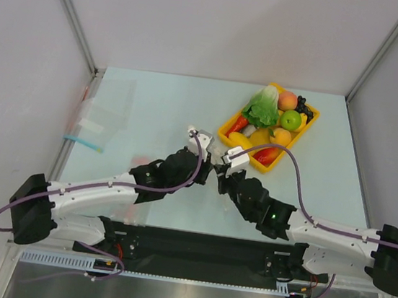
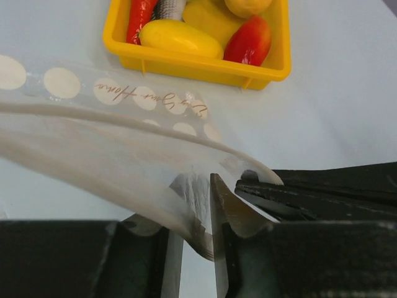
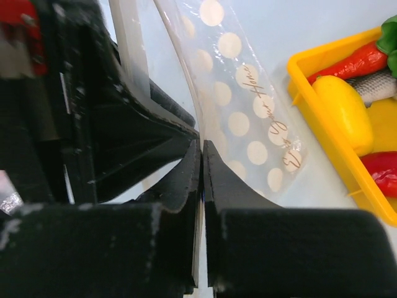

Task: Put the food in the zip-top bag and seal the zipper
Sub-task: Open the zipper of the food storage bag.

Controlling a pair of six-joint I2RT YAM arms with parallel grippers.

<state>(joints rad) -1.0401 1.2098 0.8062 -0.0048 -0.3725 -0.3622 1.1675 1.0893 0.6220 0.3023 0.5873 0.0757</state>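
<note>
Two pincers meet on one bag. My right pincer (image 3: 201, 149) is pressed together on an edge of the zip-top bag (image 2: 93, 164). My left pincer (image 2: 196, 192) stands slightly apart, with film slack between its fingers. The bag stretches out ahead of both. It looks light, limp and slick, so I judge the stiffer zipper (image 2: 111, 118) a better hold than the thin wall. The food (image 2: 180, 38) sits in the yellow tray (image 2: 186, 69) just beyond both pincers. It looks firm and easy to pinch.
</note>
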